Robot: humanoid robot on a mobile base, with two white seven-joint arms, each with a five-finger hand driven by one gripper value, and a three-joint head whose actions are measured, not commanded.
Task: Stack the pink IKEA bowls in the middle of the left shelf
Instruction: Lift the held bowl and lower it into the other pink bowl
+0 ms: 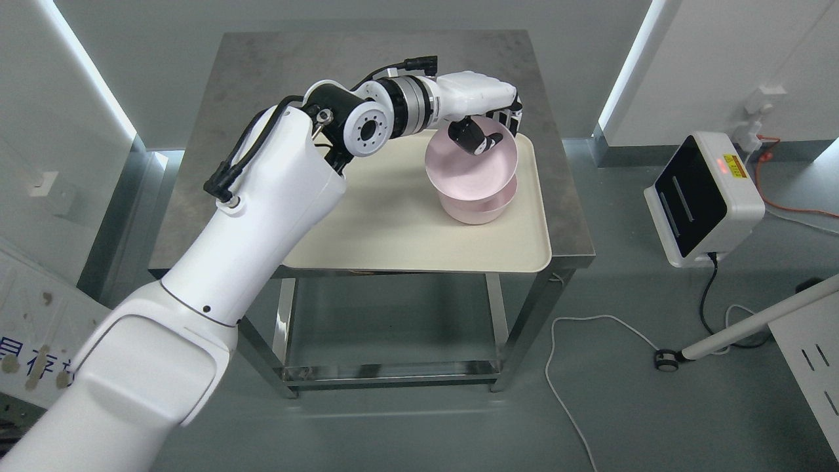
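One pink bowl is on the cream tray (393, 229) on the grey table, another above it. The upper pink bowl (468, 172) is tilted and is held above the lower pink bowl (477, 208). My left hand (488, 124) reaches across from the lower left and is shut on the far rim of the upper bowl, thumb inside, fingers behind the rim. The right arm does not show.
The table (262, 85) has metal legs and a lower rail. A white device (701, 196) with a dark screen stands on the floor at right, with cables (590, 328) trailing nearby. White panels flank both sides.
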